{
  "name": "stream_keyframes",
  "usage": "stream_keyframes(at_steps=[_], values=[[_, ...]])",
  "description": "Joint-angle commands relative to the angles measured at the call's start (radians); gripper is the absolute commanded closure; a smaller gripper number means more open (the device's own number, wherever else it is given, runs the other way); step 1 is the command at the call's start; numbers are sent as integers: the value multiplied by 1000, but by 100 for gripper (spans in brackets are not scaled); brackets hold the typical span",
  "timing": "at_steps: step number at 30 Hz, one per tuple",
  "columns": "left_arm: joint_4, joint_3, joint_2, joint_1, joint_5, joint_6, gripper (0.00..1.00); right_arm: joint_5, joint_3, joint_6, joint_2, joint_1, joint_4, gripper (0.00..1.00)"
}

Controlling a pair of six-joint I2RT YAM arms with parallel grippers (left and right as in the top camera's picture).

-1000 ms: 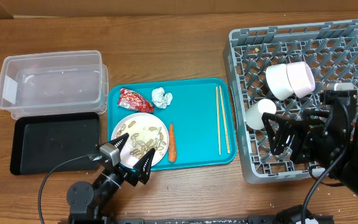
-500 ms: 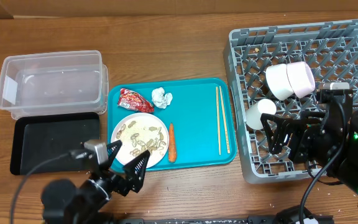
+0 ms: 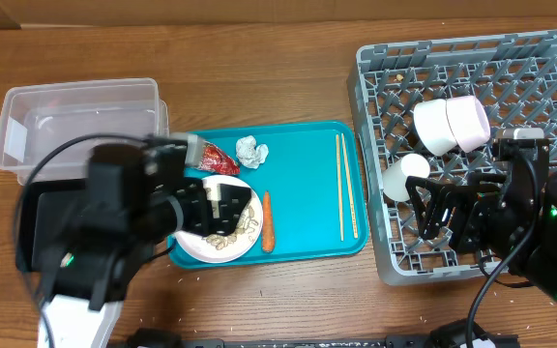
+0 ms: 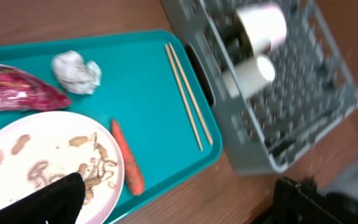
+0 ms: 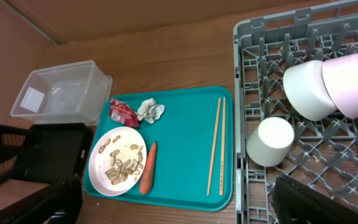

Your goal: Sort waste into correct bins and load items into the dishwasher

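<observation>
On the teal tray lie a red wrapper [image 3: 213, 157], a white tissue ball [image 3: 251, 151], a carrot [image 3: 267, 220], chopsticks [image 3: 345, 187] and a white plate [image 3: 232, 242] with peanut shells [image 4: 95, 168]. My left gripper [image 3: 219, 208] hovers open over the plate's left side, holding nothing. The clear tub [image 3: 80, 124] and black tray [image 3: 29, 227] sit at the left, the black tray partly under my left arm. A white bowl, a pale pink bowl and a cup [image 3: 404, 178] rest in the grey rack [image 3: 472, 58]. Over the rack's front, my right gripper [image 3: 448, 215] is open and empty.
The teal tray [image 3: 307, 164] lies between the bins and the rack, its right rim close to the rack's left wall. Bare wooden table [image 3: 259, 68] shows behind the tray and along the front edge.
My left arm has risen from the table's front edge and swung over the black tray and the plate. The right arm has barely moved.
</observation>
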State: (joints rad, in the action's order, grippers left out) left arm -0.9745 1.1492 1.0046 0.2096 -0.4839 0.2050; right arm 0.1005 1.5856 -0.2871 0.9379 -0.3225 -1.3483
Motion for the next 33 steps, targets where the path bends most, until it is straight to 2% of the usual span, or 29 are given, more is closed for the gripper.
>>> stream_keyframes(at_steps=[1, 4, 7, 11, 14, 18, 21, 24, 26, 30, 33], values=[[13, 24, 83, 80, 49, -77, 0, 6, 13, 7, -5, -2, 3, 0], [48, 25, 169, 107, -10, -20, 0, 6, 12, 7, -5, -2, 3, 0], [53, 25, 240, 114, -112, -18, 0, 6, 12, 7, -5, -2, 3, 0], [61, 24, 320, 140, -89, -16, 0, 6, 13, 7, -5, -2, 3, 0], [55, 24, 377, 160, -94, 43, 0, 6, 13, 7, -5, -2, 3, 0], [21, 24, 436, 187, -79, 27, 0, 6, 13, 7, -5, -2, 3, 0], [30, 24, 454, 224, -2, 56, 0, 6, 12, 7, -5, -2, 3, 0], [33, 24, 459, 284, 159, 124, 3, 6, 12, 7, -5, -2, 3, 0], [30, 24, 465, 341, 254, 163, 18, 6, 12, 7, -5, -2, 3, 0], [25, 24, 502, 457, 434, 334, 31, 6, 13, 7, -5, -2, 3, 0], [50, 24, 550, 507, 480, 468, 29, 6, 13, 7, -5, -2, 3, 0]])
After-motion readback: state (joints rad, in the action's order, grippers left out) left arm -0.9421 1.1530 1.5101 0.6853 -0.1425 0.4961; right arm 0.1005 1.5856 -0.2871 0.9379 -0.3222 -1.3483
